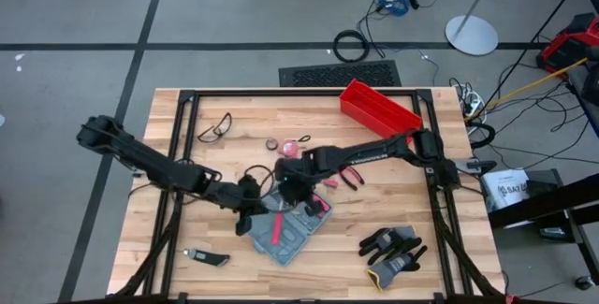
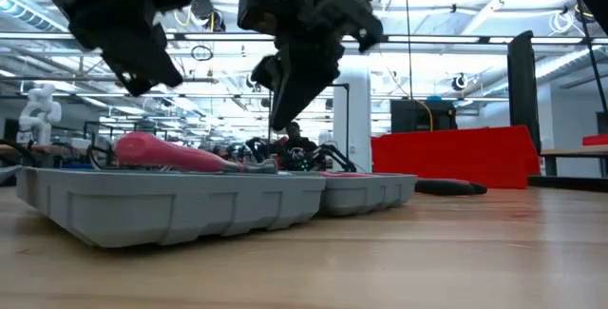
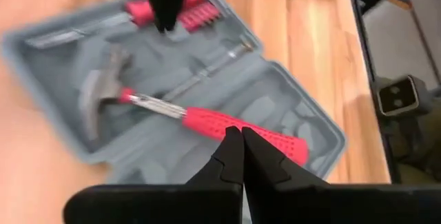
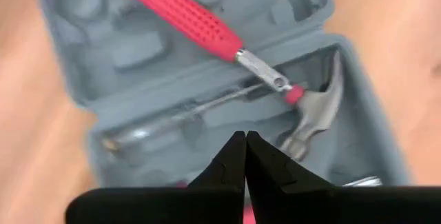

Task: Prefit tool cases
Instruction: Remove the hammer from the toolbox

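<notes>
Grey tool case (image 3: 289, 107) lies open holding a red-handled hammer (image 3: 227, 124) (both grippers' jaws closed, empty).

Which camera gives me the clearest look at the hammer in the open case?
The left wrist view: the hammer shows whole, head to red handle, lying across the tool case. The right wrist view cuts off the handle's end, the low view shows only the handle, and the high view just a red streak.
</notes>
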Robot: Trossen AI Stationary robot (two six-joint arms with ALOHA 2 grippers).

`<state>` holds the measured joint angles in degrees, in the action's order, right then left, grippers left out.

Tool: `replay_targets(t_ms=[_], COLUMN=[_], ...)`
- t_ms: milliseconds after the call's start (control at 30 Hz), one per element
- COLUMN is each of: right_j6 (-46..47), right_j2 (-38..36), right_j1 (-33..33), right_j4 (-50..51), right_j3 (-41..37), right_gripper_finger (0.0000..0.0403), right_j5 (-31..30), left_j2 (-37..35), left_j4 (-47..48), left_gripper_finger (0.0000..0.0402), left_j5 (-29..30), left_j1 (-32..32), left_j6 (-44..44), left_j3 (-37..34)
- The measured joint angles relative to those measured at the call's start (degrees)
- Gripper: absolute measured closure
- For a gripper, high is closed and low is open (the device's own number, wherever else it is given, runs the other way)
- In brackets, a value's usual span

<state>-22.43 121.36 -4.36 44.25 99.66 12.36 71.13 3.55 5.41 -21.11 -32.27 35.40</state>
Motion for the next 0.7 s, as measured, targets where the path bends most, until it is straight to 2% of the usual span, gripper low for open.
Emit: replay_targets(t_ms=[67,233,433,600,700], right_j6=[-2.4,-8.0,-8.6,-8.4,-8.5], right_j2=[0.0,0.4,0.7,1.6,2.2], right_j1=[-1.1,-1.8,-2.3,-3.7,-4.5], right_j4=[-3.0,-5.3,-6.8,-10.7,-14.7], right_j3=[0.0,0.0,0.0,-0.1,-0.1], right_gripper_finger=[0.0403,0.0390,0.0319,0.0248,0.0220], right_j5=[-3.3,-2.7,-1.5,-1.5,-1.7], left_j2=[-2.9,-8.5,-12.1,-12.2,-12.2], left_j4=[3.1,7.6,12.9,13.6,13.7], left_gripper_finger=[0.0400,0.0400,0.0400,0.0400,0.0400], left_j5=[3.6,11.2,15.9,17.2,17.2], left_j1=[-0.6,-2.1,-3.0,-3.0,-3.0], left_j6=[-0.2,-0.3,-0.3,-0.2,0.1], left_j3=[0.0,0.1,0.1,0.1,0.1])
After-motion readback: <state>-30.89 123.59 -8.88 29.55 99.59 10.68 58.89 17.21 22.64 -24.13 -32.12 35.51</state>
